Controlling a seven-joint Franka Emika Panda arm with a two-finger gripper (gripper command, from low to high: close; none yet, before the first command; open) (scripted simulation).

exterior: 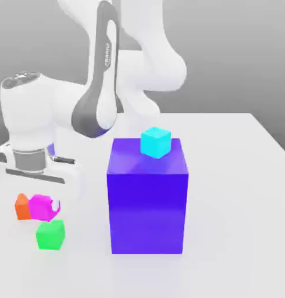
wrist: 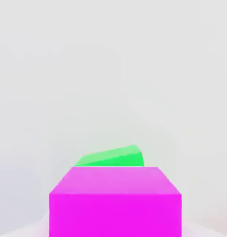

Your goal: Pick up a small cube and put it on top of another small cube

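Note:
The small magenta cube [exterior: 42, 207] is low at the exterior view's left, straight under my hand, and my gripper [exterior: 43, 199] is shut on it. In the hand view the magenta cube [wrist: 115, 201] sits very close, with a green cube [wrist: 113, 157] just beyond it. In the exterior view the green cube [exterior: 50, 234] rests on the table just in front of the magenta one. An orange cube [exterior: 21, 207] is right beside the magenta cube, on the side toward the exterior view's left. I cannot tell whether the magenta cube touches the table.
A big blue-purple block [exterior: 148, 201] stands in the middle of the white table [exterior: 238, 221], with a cyan cube [exterior: 155, 142] on its top near the back edge. The arm's base and links rise behind the block.

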